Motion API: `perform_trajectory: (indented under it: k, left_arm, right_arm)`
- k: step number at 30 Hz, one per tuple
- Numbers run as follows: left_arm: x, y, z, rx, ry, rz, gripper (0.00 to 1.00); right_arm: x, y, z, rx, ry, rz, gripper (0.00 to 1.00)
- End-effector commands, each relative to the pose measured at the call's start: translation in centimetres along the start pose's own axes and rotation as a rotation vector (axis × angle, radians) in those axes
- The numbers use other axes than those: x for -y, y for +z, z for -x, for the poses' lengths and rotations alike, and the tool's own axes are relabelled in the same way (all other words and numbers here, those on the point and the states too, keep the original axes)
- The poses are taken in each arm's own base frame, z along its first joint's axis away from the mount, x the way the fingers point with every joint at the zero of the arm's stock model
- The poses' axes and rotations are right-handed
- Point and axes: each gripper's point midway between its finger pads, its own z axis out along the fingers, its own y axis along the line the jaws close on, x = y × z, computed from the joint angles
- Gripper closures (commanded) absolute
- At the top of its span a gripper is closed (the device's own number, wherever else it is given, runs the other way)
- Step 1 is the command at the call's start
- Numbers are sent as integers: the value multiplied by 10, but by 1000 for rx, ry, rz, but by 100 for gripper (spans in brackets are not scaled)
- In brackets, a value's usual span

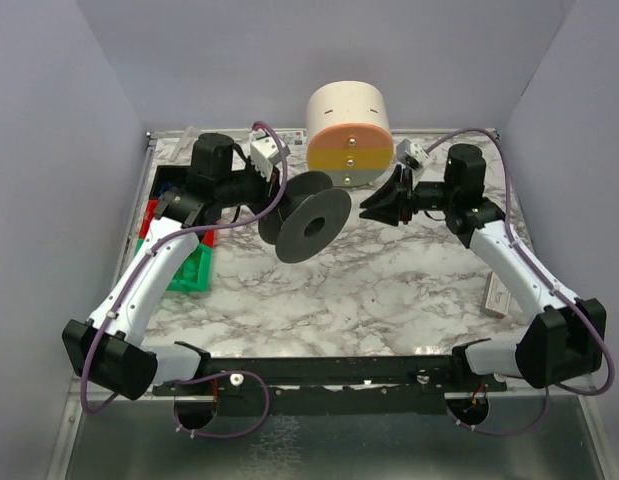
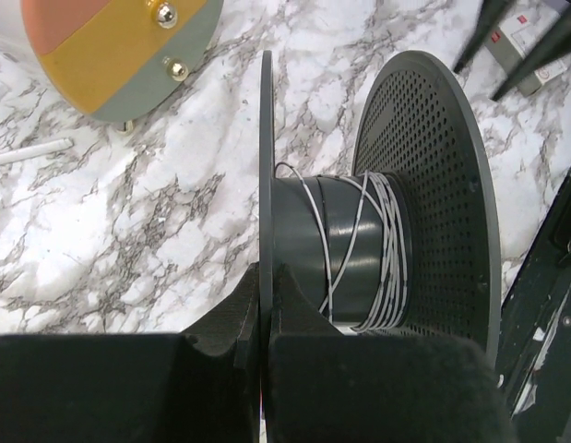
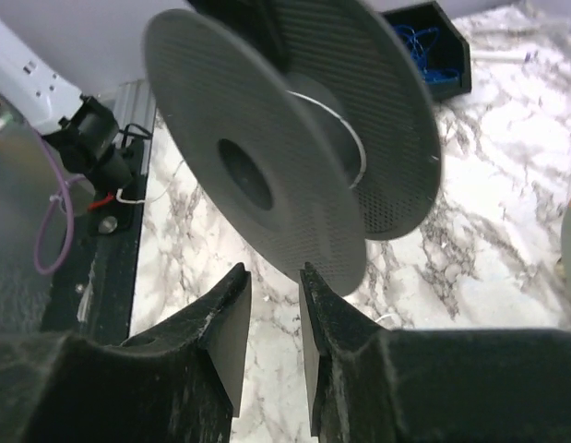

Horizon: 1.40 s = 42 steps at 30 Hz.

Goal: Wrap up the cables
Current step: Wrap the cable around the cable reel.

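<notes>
A dark grey spool (image 1: 305, 217) with perforated flanges is held above the marble table between the two arms. My left gripper (image 1: 272, 203) is shut on the edge of one flange; the left wrist view shows the jaws (image 2: 264, 277) pinching that thin flange (image 2: 265, 166). Thin whitish cable (image 2: 385, 249) is wound in several turns round the core, with one strand crossing loosely. My right gripper (image 1: 372, 208) is open and empty just right of the spool. In the right wrist view its fingers (image 3: 271, 272) stand apart below the near flange (image 3: 267, 157), not touching it. A cable strand (image 3: 350, 129) shows between the flanges.
A white cylinder with an orange, yellow and green face (image 1: 349, 128) stands at the back centre. Green, red and black bins (image 1: 187, 268) sit at the left, one holding blue wires (image 3: 423, 41). A small white box (image 1: 499, 298) lies at the right edge.
</notes>
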Motion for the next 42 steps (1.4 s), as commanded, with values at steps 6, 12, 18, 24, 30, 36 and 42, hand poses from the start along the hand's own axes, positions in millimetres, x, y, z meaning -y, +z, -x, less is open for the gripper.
perform_trajectory:
  k: [6,12,18,24,30,36,42]
  left_arm:
    - [-37,-6,64,252,-189,162,100]
    - [-65,-9,74,324,-330,227,100]
    - [-77,-16,68,368,-403,241,100]
    - [-73,-19,71,382,-413,209,100]
    - [-73,-23,72,408,-443,177,100]
    - [-67,-30,79,461,-489,77,100]
    - [-56,-33,81,488,-532,-22,100]
  right_arm:
    - [-53,23,1,34,-134,57,58]
    - [-53,69,10,61,73,55,50]
    - [-44,99,0,36,187,49,48]
    - [-21,108,-3,30,206,-45,56]
    - [-19,111,0,32,225,-35,89]
    - [-21,103,-10,41,278,-44,99]
    - [-8,92,-14,65,340,-67,100]
